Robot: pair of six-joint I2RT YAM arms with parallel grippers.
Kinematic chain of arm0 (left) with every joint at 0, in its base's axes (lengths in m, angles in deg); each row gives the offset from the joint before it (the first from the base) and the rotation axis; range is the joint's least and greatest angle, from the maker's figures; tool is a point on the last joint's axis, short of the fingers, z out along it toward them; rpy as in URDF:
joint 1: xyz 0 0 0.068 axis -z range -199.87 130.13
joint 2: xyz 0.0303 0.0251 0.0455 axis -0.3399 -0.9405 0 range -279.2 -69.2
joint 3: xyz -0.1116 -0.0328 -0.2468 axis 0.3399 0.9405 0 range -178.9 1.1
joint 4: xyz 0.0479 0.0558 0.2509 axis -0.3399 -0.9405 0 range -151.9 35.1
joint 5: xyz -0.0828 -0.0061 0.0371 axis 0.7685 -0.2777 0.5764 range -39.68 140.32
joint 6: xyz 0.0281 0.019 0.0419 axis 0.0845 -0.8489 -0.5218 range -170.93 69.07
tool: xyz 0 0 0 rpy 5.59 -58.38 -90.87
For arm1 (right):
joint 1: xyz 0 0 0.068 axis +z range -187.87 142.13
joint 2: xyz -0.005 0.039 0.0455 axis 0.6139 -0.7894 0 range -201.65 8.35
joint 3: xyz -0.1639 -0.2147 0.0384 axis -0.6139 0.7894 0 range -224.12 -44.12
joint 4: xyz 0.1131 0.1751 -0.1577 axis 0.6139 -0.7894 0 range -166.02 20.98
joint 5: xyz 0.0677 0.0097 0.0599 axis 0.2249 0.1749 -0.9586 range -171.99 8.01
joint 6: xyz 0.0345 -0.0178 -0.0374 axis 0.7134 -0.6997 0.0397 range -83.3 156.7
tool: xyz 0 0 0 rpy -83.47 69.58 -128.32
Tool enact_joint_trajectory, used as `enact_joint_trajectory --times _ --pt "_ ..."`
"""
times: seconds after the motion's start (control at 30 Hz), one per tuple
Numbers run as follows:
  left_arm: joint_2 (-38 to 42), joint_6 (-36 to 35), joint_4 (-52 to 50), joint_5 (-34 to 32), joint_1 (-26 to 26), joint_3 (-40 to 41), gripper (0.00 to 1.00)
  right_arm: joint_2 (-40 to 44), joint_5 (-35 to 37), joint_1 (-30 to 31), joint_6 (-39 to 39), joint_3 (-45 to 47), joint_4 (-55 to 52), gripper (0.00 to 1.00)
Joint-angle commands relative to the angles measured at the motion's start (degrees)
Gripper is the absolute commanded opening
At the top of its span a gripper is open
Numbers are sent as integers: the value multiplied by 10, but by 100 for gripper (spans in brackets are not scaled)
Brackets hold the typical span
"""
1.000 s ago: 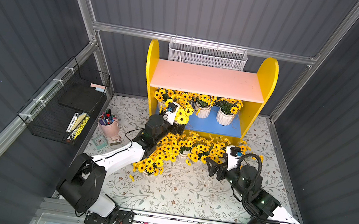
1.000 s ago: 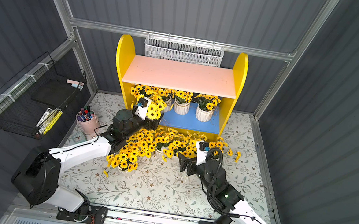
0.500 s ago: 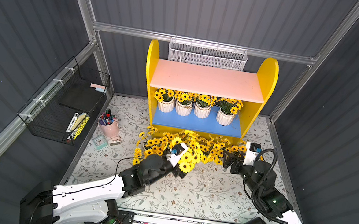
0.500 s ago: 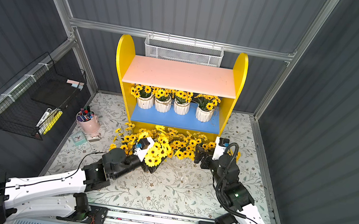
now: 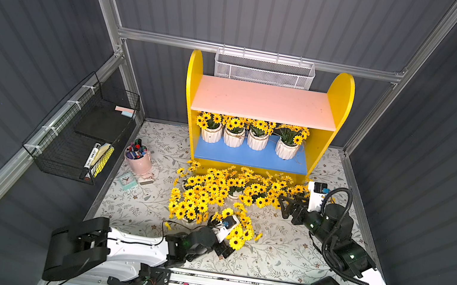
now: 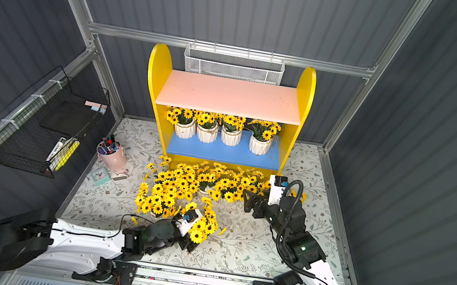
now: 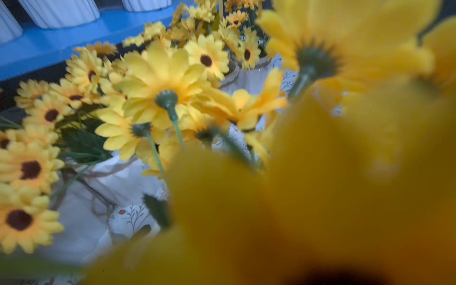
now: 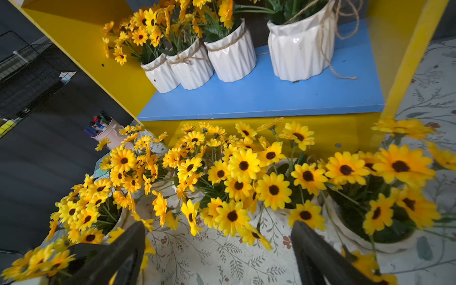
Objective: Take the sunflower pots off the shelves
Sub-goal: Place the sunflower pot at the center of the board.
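4 sunflower pots (image 5: 234,137) stand in a row on the blue board (image 5: 249,158) of the shelves (image 5: 192,87). Many more sit crowded on the tabletop (image 5: 281,252) just in front. The left tool (image 5: 224,250) grips 1 sunflower pot (image 5: 237,239) near the pile, flowers hiding its white side. The right tool (image 5: 283,205) is wide open, holding nothing, beside the pile.

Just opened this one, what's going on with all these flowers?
The robot is taking sunflower pots off the yellow shelves. The pink upper board is bare; four pots stand on the blue lower board. The rest crowd the floral mat in front. The left gripper is buried in the blooms of the nearest pot, so its grip is hidden. The right gripper hovers beside the pile, fingers wide apart and empty.
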Motion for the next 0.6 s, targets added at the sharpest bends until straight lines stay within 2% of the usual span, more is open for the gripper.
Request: enact_joint_trajectory --times 0.0,0.13,0.33,0.37,0.4,0.43,0.5,0.57 --pt "-56 10 177 -4 4 -1 0 0 -44 -1 7 -8 -6 93" --pt "-133 1 284 -5 6 -4 0 -8 -57 1 -6 -9 -7 92" --pt "-242 21 367 -10 6 -10 0 -14 -66 1 -16 -11 -11 93" --pt "-262 22 389 -9 6 -9 5 -14 -65 1 -17 -11 -11 93" --pt "-282 24 412 -15 6 -6 14 -14 -63 1 -19 -12 -12 94" --pt "-300 29 432 -22 6 -2 34 -13 -61 1 -20 -12 -13 94" --pt "-317 29 426 -29 6 -4 49 -13 -64 1 -20 -12 -13 94" --pt "-322 39 426 -38 6 -1 72 -16 -64 1 -20 -12 -13 94"
